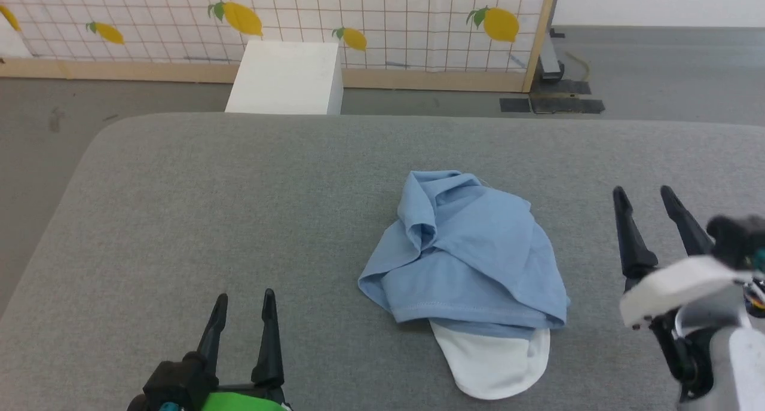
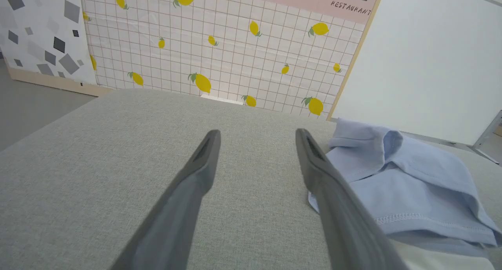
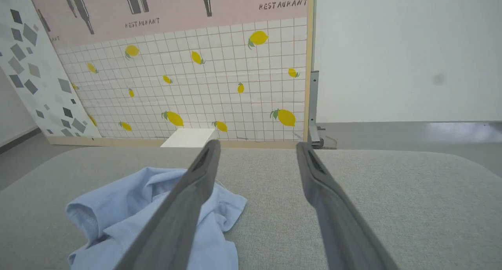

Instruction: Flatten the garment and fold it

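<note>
Your shirt [image 1: 466, 261] lies crumpled on the worktop [image 1: 239, 208] between the claws. It is to the right of the left claw [image 1: 245, 297] and to the left of the right claw [image 1: 642, 191], which looks nearer. Its long axis runs away from you, with the white part [image 1: 490, 363] nearest. Both claws are parted, empty and clear of the cloth.

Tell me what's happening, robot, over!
Left gripper open, empty. Right gripper open, empty. Shirt crumpled on grey pad, untouched. Nothing in the way.
</note>
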Robot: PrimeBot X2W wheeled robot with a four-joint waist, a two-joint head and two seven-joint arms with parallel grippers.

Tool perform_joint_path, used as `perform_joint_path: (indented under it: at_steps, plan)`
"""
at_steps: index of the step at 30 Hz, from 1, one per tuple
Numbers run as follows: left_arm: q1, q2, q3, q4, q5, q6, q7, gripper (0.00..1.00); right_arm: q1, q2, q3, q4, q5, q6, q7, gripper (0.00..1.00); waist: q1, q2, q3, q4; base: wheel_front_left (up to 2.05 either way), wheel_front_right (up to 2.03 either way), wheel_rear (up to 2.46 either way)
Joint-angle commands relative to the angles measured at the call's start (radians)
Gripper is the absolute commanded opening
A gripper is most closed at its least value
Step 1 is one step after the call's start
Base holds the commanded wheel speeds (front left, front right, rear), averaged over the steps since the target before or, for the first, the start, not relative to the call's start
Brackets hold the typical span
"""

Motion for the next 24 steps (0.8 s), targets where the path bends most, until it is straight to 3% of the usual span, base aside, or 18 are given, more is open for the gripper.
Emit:
perform_joint_path:
  at_steps: [1, 6, 10, 16, 23, 24]
  plan:
    - [-0.014, -0.005, 0.003, 0.006, 0.007, -0.008, -0.004, 1.00, -0.021, -0.019, 0.015, 0.009, 0.017, -0.002, 0.065, 1.00, 0.0000, 0.0000, 0.013, 0.012, 0.00, 0.00, 0.00]
    - [-0.036, -0.009, -0.006, 0.023, 0.004, -0.023, -0.004, 1.00, -0.076, -0.122, 0.112, 0.045, 0.112, -0.002, 0.330, 1.00, 0.0000, 0.0000, 0.046, 0.036, 0.00, 0.00, 0.00]
    - [-0.052, -0.010, -0.014, 0.037, 0.002, -0.030, -0.004, 1.00, -0.103, -0.184, 0.175, 0.092, 0.168, -0.002, 0.439, 1.00, 0.0000, 0.0000, 0.064, 0.054, 0.00, 0.00, 0.00]
    - [-0.069, -0.010, -0.035, 0.051, -0.012, -0.028, -0.004, 1.00, -0.136, -0.220, 0.277, 0.204, 0.221, -0.002, 0.500, 1.00, 0.0000, 0.0000, 0.082, 0.086, 0.00, 0.00, 0.00]
    - [-0.084, -0.011, -0.042, 0.065, -0.017, -0.027, -0.005, 1.00, -0.184, -0.227, 0.347, 0.335, 0.244, -0.002, 0.443, 1.00, 0.0000, 0.0000, 0.093, 0.109, 0.00, 0.00, 0.00]
    - [-0.085, -0.011, -0.043, 0.068, -0.018, -0.027, -0.005, 1.00, -0.189, -0.225, 0.343, 0.348, 0.246, -0.002, 0.425, 0.58, 0.0000, 0.0000, 0.093, 0.111, 0.00, 0.00, 0.00]
